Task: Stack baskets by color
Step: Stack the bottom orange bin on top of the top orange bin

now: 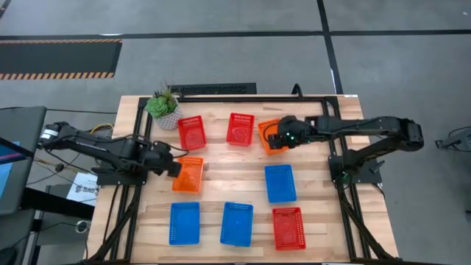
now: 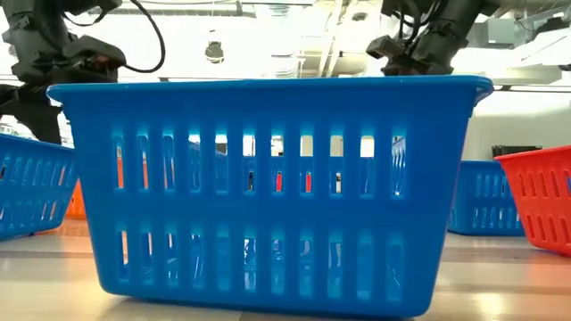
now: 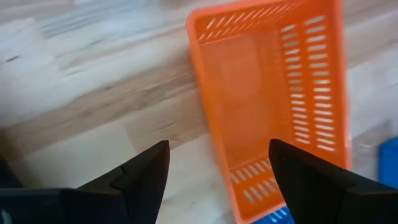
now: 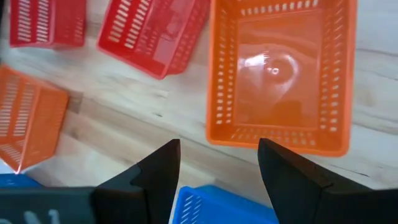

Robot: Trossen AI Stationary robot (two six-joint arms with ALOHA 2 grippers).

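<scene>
Looks light, thin and a bit bendy, that small orange plastic basket with holey sides [image 4: 281,81] near the desk's [image 1: 221,165] far edge, best pinched by one short wall, right pincer [image 4: 217,171] above, fingers apart, empty.

Light wooden slat table [image 1: 221,193] is carrying eight visible baskets: red ones [image 1: 191,132] [image 1: 240,129] [image 1: 288,227], orange ones [image 1: 188,175] [image 1: 269,136], blue ones [image 1: 280,182] [image 1: 184,223] [image 1: 237,223]. Potted green plant [image 1: 163,107] is sitting at the far left corner.

Overhead sees whole table [image 1: 243,177]; low view sits close behind blue basket [image 2: 268,187]
</scene>
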